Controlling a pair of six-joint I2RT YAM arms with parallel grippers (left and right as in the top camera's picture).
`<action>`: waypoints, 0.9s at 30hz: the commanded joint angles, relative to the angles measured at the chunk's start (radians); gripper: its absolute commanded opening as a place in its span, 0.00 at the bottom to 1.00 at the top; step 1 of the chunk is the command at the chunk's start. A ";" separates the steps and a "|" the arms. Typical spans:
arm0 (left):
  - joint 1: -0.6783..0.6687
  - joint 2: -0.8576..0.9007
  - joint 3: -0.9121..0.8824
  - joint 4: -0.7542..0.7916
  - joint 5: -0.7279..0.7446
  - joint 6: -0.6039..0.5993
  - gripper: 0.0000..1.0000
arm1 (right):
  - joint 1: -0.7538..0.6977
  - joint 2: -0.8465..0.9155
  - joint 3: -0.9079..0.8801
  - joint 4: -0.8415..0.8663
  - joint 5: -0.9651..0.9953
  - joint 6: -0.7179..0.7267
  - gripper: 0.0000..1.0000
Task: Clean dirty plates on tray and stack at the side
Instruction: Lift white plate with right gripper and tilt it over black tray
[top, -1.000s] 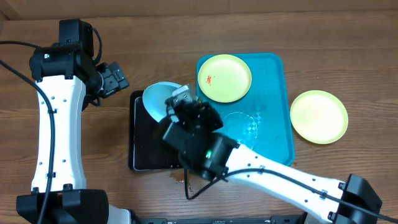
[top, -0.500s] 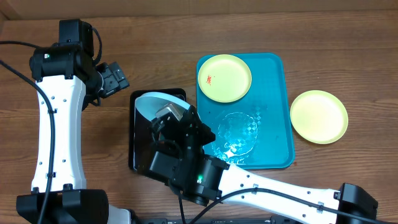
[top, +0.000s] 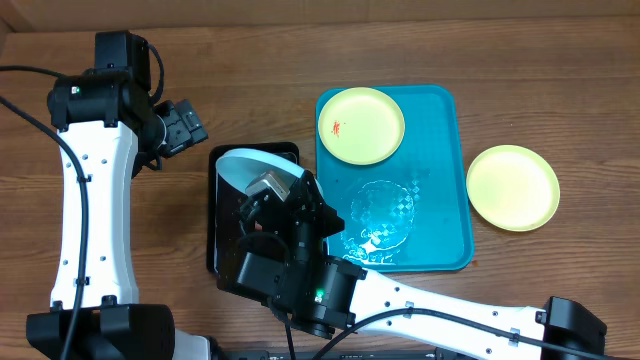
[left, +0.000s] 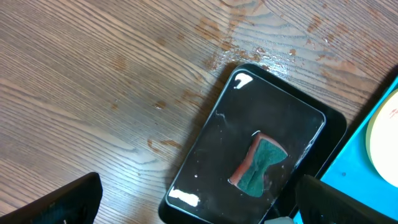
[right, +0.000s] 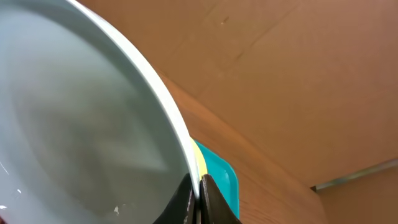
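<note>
**Right arm.** My right gripper (right: 198, 198) pinched the rim of the light blue plate (top: 243, 166), its jaws narrowed onto the edge. The plate stood steeply tilted above the black tray (top: 213, 200), just left of the turquoise tray (top: 440, 120).

**Left arm.** My left gripper (left: 196, 196) hung above the table (top: 500, 60) near the black tray, jaws spread wide and holding nothing. Below it, a green-and-orange sponge (left: 260, 165) lay in the wet black tray.

**Other plates.** One yellow-green plate (top: 361, 125), bearing a small red smear (top: 336, 128), lay at the turquoise tray's far end, near a wet patch (top: 385, 215). A second yellow-green plate (top: 512, 187) lay on the table, right of that tray and apart from it.
</note>
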 joint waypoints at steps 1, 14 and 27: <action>0.003 0.003 0.015 0.001 0.002 0.019 1.00 | 0.006 -0.006 0.024 0.011 0.034 0.004 0.04; 0.003 0.003 0.015 0.001 0.001 0.019 1.00 | 0.006 -0.006 0.024 0.012 0.034 0.004 0.04; 0.003 0.003 0.015 0.000 0.001 0.019 1.00 | -0.027 -0.006 0.024 0.026 0.014 0.068 0.04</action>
